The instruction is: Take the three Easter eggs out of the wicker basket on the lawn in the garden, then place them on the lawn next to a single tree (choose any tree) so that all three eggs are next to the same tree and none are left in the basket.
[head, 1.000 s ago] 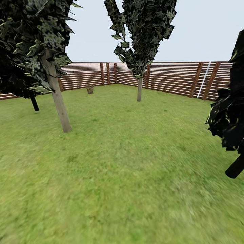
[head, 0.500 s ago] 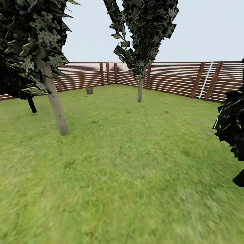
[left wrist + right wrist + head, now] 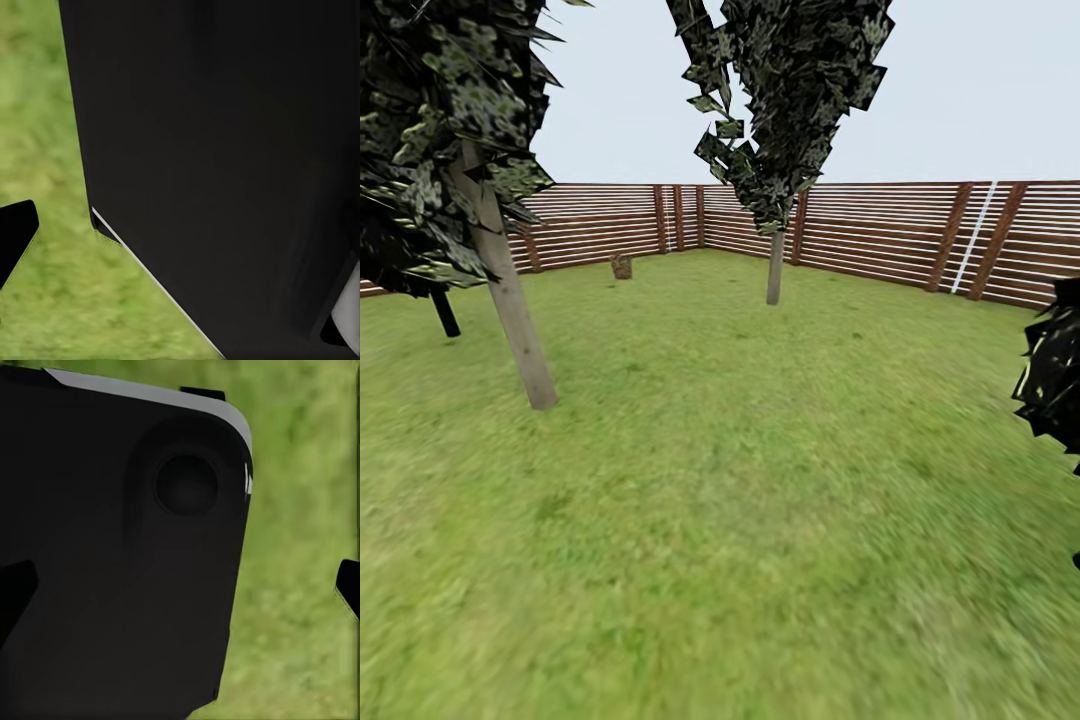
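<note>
- Head view: the lawn [image 3: 740, 520] spreads wide, green with yellowish patches, up to a brown slat fence [image 3: 880, 232]. A small brown thing [image 3: 622, 267] stands far off by the fence; it may be the basket, but it is too small to tell, and no eggs can be made out. A tree [image 3: 510, 300] with a pale leaning trunk stands near on the left; a second tree [image 3: 775, 265] stands farther back, its crown cut off at the top. A black bush [image 3: 1055, 385] is cut by the right edge.
- Against the earlier picture, the whole scene has slid: near trunk lower and leftward, bush further off the edge. The camera moved.
- Left wrist view: a dark body [image 3: 225, 165] hides most of the grass; whether the jaws are spread I cannot tell.
- Right wrist view: a dark housing [image 3: 120, 547] over blurred grass; the jaws' state cannot be told.
</note>
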